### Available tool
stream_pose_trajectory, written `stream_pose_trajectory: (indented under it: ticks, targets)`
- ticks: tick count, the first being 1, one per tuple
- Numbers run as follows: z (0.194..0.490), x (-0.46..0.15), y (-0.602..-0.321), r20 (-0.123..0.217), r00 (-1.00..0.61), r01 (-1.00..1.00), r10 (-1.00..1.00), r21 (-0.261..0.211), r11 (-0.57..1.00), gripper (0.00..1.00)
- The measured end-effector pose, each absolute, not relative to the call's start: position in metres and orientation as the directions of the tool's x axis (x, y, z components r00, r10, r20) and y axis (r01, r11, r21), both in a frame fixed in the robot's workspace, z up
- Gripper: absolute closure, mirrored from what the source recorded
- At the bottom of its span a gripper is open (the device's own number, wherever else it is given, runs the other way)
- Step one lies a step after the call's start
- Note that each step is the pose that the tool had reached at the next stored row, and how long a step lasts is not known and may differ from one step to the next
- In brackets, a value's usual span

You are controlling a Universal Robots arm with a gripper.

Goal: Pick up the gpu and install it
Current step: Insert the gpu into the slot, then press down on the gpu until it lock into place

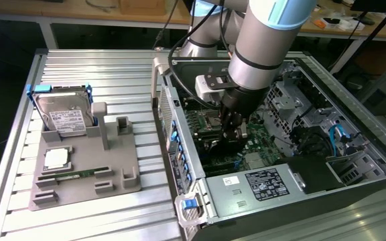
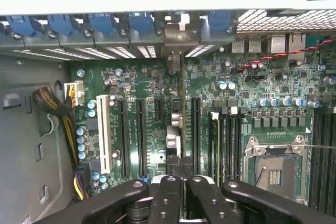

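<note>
My gripper [image 1: 229, 131] is down inside the open computer case [image 1: 179, 145], over the green motherboard [image 2: 131, 77]. Its black fingers [image 2: 164, 198] are shut on the gpu [image 2: 174, 129]. The wrist view shows this card edge-on, standing upright between the long black expansion slots [image 2: 140, 135]. The card's silver bracket [image 2: 174, 34] reaches the case's rear slot wall, among the blue latches [image 2: 102, 23]. In the exterior view the gpu [image 1: 218, 149] is a dark shape under the fingers. Whether its lower edge sits in a slot I cannot tell.
A grey fixture [image 1: 86, 173] on the slatted table at the exterior view's left holds a silver hard drive [image 1: 62, 118], a green memory stick [image 1: 79, 174] and a small square chip [image 1: 57, 158]. The power supply [image 1: 260, 183] and drive cages [image 1: 327, 140] crowd the case. The CPU socket [image 2: 273, 166] lies beside the memory slots.
</note>
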State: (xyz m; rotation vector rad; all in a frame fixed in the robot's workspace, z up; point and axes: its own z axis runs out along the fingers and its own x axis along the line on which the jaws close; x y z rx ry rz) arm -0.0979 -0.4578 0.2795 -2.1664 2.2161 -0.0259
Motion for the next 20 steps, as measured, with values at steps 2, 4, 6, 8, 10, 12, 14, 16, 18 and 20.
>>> stream_pose_trajectory:
  ticks: [2, 4, 6, 8, 10, 12, 14, 16, 18, 20]
  targets:
    - [0.279, -0.098, -0.458, -0.019, -0.022, -0.999, -1.0, -0.042, 0.023, 0.89]
    - [0.279, -0.098, -0.458, -0.019, -0.022, -0.999, -1.0, -0.042, 0.023, 0.89]
    - [0.279, -0.098, -0.458, -0.019, -0.022, -0.999, -1.0, -0.042, 0.023, 0.89]
    - [0.279, -0.098, -0.458, -0.019, -0.022, -0.999, -1.0, -0.042, 0.023, 0.89]
    - [0.279, -0.098, -0.458, -0.019, -0.022, -0.999, -1.0, -0.042, 0.023, 0.89]
    - [0.279, -0.101, -0.458, -0.019, -0.022, -0.999, -1.0, -0.044, 0.023, 0.89]
    - [0.279, -0.108, -0.458, -0.019, -0.022, -0.998, -1.0, -0.054, 0.023, 0.89]
    - [0.279, -0.115, -0.458, -0.019, -0.022, -0.998, -1.0, -0.061, 0.023, 0.89]
    - [0.279, -0.12, -0.458, -0.019, -0.022, -0.998, -1.0, -0.065, 0.023, 0.89]
    - [0.279, -0.126, -0.458, -0.019, -0.022, -0.997, -1.0, -0.069, 0.023, 0.89]
